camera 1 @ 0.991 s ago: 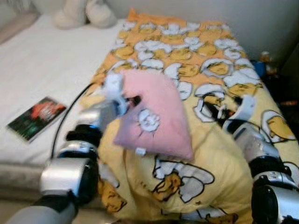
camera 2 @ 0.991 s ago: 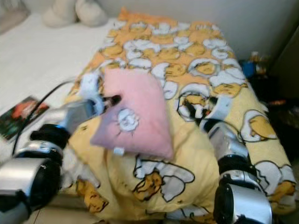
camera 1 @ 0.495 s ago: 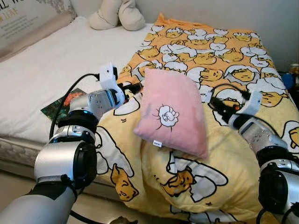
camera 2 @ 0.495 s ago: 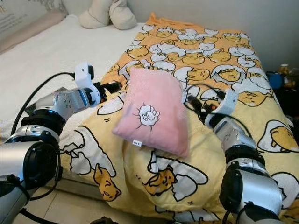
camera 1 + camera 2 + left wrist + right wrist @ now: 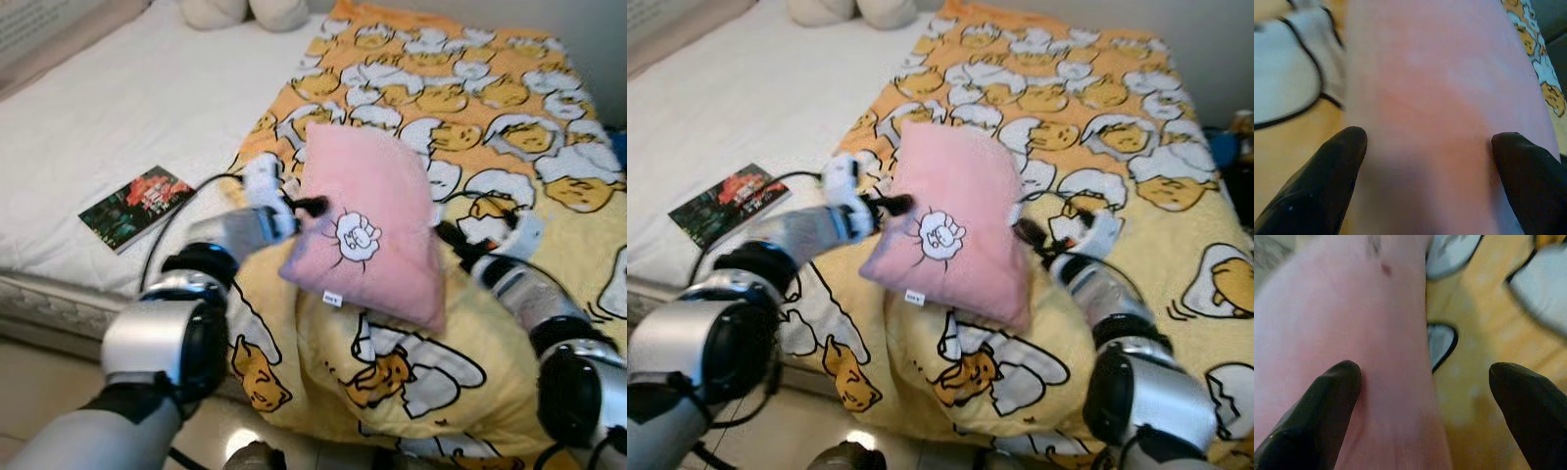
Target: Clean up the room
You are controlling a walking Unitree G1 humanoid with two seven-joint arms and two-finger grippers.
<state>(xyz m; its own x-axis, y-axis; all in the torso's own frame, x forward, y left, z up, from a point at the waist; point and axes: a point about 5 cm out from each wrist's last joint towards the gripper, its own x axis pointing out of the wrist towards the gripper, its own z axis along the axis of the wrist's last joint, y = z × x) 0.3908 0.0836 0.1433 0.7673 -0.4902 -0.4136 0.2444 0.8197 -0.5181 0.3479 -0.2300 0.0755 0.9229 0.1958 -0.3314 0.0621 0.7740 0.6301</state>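
My left gripper (image 5: 1425, 166) and right gripper (image 5: 1425, 406), both spread, reach for the pink pillow (image 5: 370, 220) between them; squeezing evenly should avoid slip

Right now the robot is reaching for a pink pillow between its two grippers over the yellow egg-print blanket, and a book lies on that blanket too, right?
Not quite. In the left eye view, the book lies on the white sheet, beside the blanket. The rest holds: left gripper and right gripper flank the pink pillow.
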